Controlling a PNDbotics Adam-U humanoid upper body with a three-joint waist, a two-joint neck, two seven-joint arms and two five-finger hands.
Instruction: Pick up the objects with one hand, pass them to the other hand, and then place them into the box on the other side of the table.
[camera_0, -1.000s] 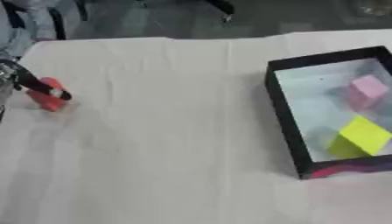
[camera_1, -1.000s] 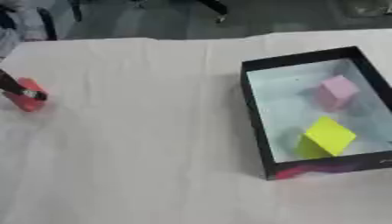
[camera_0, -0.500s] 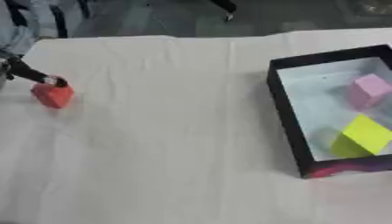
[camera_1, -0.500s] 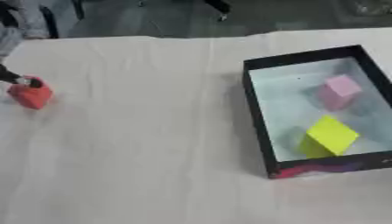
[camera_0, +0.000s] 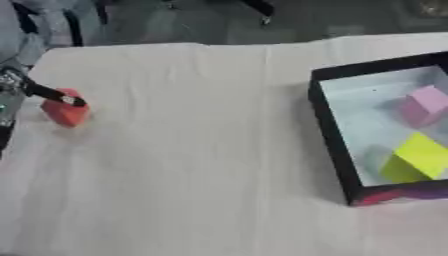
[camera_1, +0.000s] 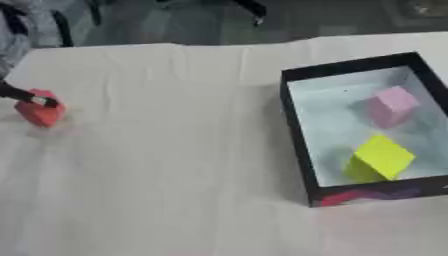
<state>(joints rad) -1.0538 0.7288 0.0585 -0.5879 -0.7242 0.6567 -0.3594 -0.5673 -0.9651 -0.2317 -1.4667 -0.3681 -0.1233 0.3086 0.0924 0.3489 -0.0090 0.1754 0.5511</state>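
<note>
A red block (camera_0: 66, 114) sits on the white cloth near the table's left edge. My left hand (camera_0: 48, 94) comes in from the left edge, and a thin black part of it lies across the block's top; the rest of the hand is cut off by the view's edge. A black box (camera_0: 328, 140) with a pale floor stands at the right side. Inside it lie a pink block (camera_0: 424, 104) toward the back and a yellow block (camera_0: 418, 157) toward the front. My right hand shows in neither view.
A creased white cloth (camera_0: 201, 150) covers the table between the red block and the box. The table's far edge (camera_0: 219, 44) runs along the top, with dark floor and chair legs beyond it.
The left hand has stayed at the red block, shifting only slightly. The block and the box lie where they were.
</note>
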